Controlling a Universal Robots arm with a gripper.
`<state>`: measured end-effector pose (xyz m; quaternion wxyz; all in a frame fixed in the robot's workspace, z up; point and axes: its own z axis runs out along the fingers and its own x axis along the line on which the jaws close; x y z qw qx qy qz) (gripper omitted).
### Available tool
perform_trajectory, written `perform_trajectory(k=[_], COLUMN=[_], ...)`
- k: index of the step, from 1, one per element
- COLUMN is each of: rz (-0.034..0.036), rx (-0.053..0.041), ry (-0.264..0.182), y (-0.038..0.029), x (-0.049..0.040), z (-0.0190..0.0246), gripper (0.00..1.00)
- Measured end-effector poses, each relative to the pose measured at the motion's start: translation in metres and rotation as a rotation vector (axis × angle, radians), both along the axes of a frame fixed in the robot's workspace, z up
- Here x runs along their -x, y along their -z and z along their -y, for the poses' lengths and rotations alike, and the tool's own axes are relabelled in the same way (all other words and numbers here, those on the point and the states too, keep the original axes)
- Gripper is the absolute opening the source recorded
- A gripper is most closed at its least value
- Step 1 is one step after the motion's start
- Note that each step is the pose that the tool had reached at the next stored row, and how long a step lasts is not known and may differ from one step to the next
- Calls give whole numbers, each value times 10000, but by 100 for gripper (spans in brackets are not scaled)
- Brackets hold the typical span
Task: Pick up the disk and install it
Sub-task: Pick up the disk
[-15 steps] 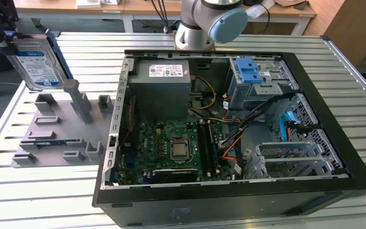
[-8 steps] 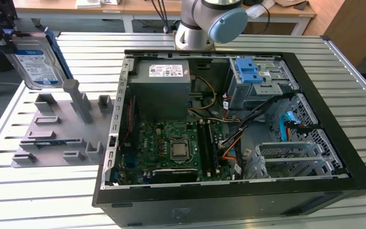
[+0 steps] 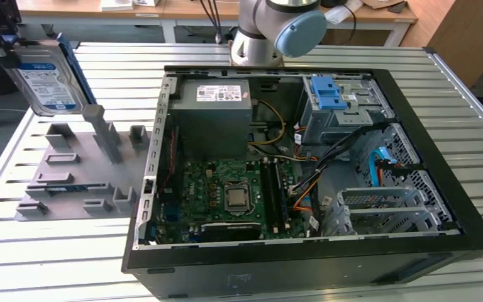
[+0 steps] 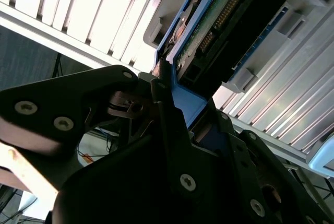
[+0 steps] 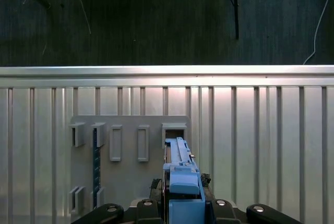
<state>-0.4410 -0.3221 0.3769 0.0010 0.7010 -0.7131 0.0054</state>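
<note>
disk (image 3: 47, 78) hangs above the rack (image 3: 73, 182), well left of the case (image 3: 292, 267) in the exterior view. tool (image 4: 169, 92) is clamped on its blue rail. i reckon that edge grip could let it tilt and jam at the bay.

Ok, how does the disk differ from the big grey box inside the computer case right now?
Place: the disk is clamped in the gripper over the grey rack, outside the case; the grey box sits inside it. Size: the disk is thin and flat, the box bulky. Look: the disk has blue side rails and a white-and-blue label, the box a white sticker. Both are grey metal.
</note>
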Motion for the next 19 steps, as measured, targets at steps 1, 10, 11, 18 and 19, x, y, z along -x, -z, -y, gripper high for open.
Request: perform_trajectory(k=[1, 10, 11, 18, 19], rz=[0, 0, 0, 1, 0], rx=[0, 0, 0, 0, 0], ry=[0, 0, 0, 0, 0], y=[-6, -63, -69, -110, -116], x=[0, 0, 0, 0, 0], z=[0, 0, 0, 0, 0], gripper=[36, 36, 36, 36, 36])
